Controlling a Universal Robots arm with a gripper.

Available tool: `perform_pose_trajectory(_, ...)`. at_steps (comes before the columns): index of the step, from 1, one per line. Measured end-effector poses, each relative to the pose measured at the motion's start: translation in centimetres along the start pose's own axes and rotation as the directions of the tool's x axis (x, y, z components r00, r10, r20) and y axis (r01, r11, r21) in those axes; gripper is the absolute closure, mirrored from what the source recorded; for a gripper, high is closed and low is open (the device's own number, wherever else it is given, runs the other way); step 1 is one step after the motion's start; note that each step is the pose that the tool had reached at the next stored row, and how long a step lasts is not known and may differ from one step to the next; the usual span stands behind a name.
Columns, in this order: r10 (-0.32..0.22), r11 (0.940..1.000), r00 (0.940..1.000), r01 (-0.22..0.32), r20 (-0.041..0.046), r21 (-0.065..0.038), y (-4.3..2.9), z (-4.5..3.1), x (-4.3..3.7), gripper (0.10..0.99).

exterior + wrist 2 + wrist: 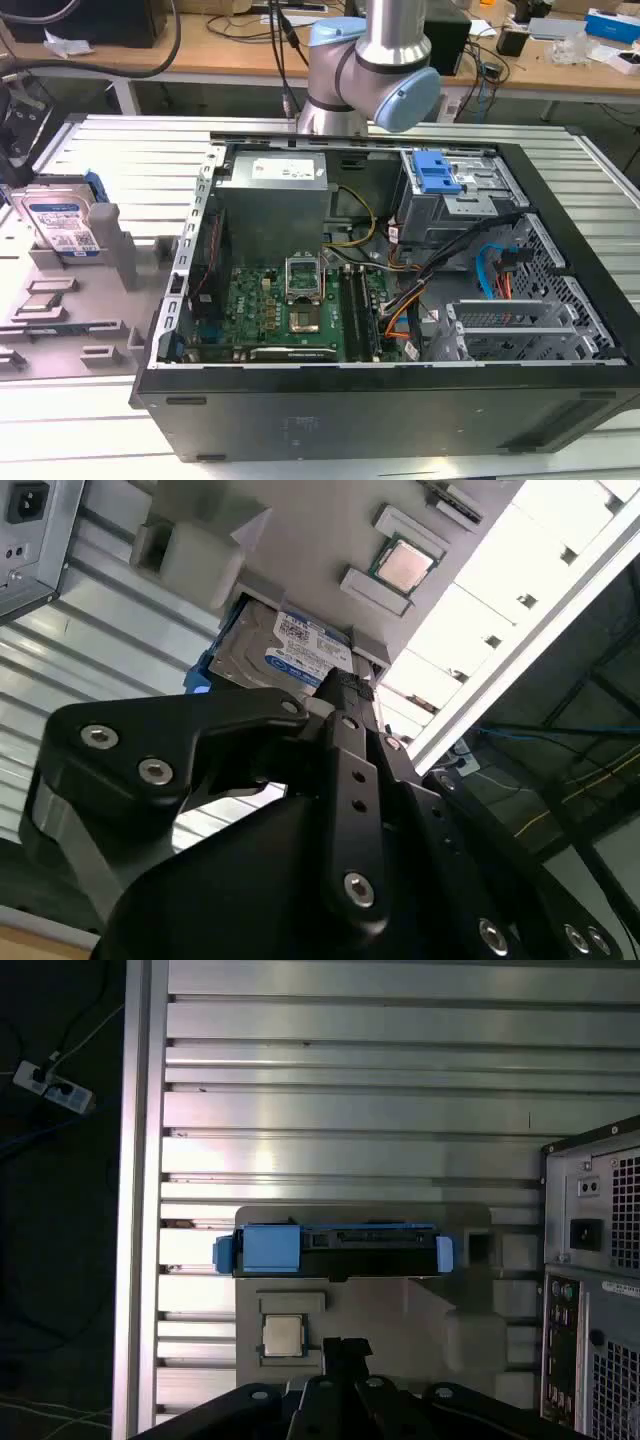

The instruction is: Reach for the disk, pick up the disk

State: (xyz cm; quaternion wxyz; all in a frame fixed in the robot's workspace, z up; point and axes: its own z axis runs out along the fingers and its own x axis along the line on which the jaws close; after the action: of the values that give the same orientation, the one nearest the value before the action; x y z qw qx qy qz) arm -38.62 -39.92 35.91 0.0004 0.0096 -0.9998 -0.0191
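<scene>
The disk (62,225) is a silver drive with a white-and-blue label and a blue carrier frame. It stands on edge in a slot of a grey holder (70,300) at the exterior view's left, beside the open computer case (400,300). The first wrist view looks down on the disk's (335,1250) top edge, with the black gripper (346,1348) some way off it and apart from it. From the second wrist view the labelled face of the disk (290,650) appears just beyond the gripper's tip (345,685). Nothing is held.
A processor chip (283,1335) lies in a recess of the grey holder (400,1310), left of the gripper's tip in the first wrist view. The case's rear panel (595,1290) stands close beside the holder. The ribbed metal table (350,1090) ends at a rail (140,1210); a power strip (45,1082) lies on the floor.
</scene>
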Motion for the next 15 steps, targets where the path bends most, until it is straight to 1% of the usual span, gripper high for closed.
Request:
perform_pose_trajectory(1,-0.011,0.9999,0.9999,0.011,-0.0004,0.000,0.00,0.00,0.00,0.980)
perform_pose_trajectory(3,-0.067,0.9978,0.9978,0.067,-0.0025,0.000,0.00,0.00,0.00,0.980)
perform_pose_trajectory(5,-0.092,0.9957,0.9957,0.092,-0.0035,0.000,0.00,0.00,0.00,0.980)
perform_pose_trajectory(6,-0.117,0.9932,0.9932,0.117,-0.0044,0.000,0.00,0.00,0.00,0.980)
perform_pose_trajectory(8,-0.144,0.9896,0.9896,0.144,-0.0054,0.000,0.00,0.00,0.00,0.980)
perform_pose_trajectory(10,-0.176,0.9844,0.9844,0.176,-0.0067,0.000,0.00,0.00,0.00,0.980)
perform_pose_trajectory(13,-0.250,0.9682,0.9681,0.250,-0.0096,-0.001,0.00,0.00,0.00,0.980)
perform_pose_trajectory(14,-0.274,0.9619,0.9618,0.274,-0.0104,-0.001,0.00,0.00,0.00,0.980)
perform_pose_trajectory(15,-0.286,0.9582,0.9581,0.286,-0.0110,-0.001,0.00,0.00,0.00,0.980)
